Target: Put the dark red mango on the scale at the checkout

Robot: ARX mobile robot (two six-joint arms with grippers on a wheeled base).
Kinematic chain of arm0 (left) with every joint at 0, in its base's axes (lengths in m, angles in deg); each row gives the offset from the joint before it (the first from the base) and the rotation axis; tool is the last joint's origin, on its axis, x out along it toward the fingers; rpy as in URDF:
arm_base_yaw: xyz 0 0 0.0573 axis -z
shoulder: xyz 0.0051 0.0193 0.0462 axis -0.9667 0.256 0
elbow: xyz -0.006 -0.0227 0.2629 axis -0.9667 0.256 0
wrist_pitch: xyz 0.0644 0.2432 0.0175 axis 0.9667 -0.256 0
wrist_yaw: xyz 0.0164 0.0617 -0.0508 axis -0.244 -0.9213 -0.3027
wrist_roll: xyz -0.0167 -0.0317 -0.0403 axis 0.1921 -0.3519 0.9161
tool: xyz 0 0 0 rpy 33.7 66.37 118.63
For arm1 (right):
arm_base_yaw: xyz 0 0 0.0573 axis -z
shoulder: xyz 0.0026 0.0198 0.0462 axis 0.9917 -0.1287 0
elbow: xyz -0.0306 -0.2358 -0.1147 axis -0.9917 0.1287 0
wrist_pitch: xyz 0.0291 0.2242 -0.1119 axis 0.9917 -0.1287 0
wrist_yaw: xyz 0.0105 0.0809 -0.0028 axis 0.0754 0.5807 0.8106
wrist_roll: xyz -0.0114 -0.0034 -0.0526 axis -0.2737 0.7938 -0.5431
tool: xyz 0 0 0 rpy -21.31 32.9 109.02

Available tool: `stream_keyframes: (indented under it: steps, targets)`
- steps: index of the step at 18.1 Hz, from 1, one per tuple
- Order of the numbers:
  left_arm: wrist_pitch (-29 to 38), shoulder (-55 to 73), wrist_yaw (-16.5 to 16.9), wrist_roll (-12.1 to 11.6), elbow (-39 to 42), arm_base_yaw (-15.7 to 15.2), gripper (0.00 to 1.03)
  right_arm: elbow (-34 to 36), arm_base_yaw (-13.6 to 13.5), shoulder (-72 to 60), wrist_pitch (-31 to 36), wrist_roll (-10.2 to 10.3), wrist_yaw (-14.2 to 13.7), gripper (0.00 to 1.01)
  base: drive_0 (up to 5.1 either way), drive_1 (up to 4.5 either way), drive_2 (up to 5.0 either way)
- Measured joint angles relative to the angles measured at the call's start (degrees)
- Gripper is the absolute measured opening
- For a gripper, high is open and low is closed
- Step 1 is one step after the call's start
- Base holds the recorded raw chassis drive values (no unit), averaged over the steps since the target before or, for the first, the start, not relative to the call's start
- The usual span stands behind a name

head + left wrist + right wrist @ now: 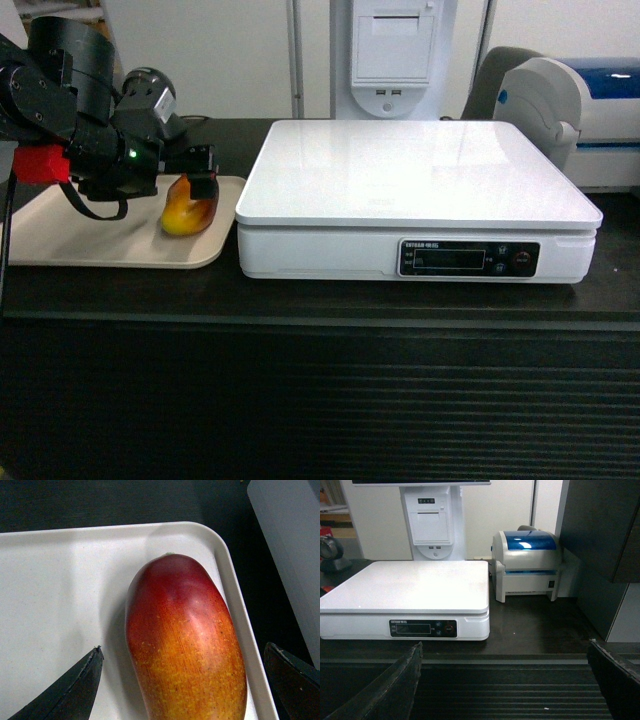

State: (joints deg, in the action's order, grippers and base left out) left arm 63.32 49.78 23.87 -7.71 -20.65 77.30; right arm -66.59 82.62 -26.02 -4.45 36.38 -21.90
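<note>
Mango (185, 645) on the tray (60, 580) looks smooth, firm, probably slippery; left gripper (185, 680) is spread wide around it, so I'd squeeze gently across its fat middle

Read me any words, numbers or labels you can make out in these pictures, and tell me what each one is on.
None can be read.
White flat platform scale: small white print on its black display panel, too blurred to read.
White receipt printer behind the scale: a small dark button strip, marks too small.
Blue-lidded label printer, dark red mango, beige tray: no text visible.
</note>
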Motion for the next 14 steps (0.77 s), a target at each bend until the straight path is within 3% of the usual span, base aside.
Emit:
stream_keyframes:
  steps: [10,11,14]
  targets:
    - [-7.5,5.03,0.31,-0.22,-5.86,0.39,0.98,0.0,0.0,0.0,0.0,0.0,0.0,0.98,0.0,0.0,0.0]
    - [-7.45,5.03,0.26,-0.66,-5.86,0.7,0.95,0.0,0.0,0.0,0.0,0.0,0.0,0.98,0.0,0.0,0.0]
    - [-6.99,5.03,0.11,-1.36,-5.81,0.83,0.66,0.0,0.0,0.0,0.0,0.0,0.0,0.98,0.0,0.0,0.0]
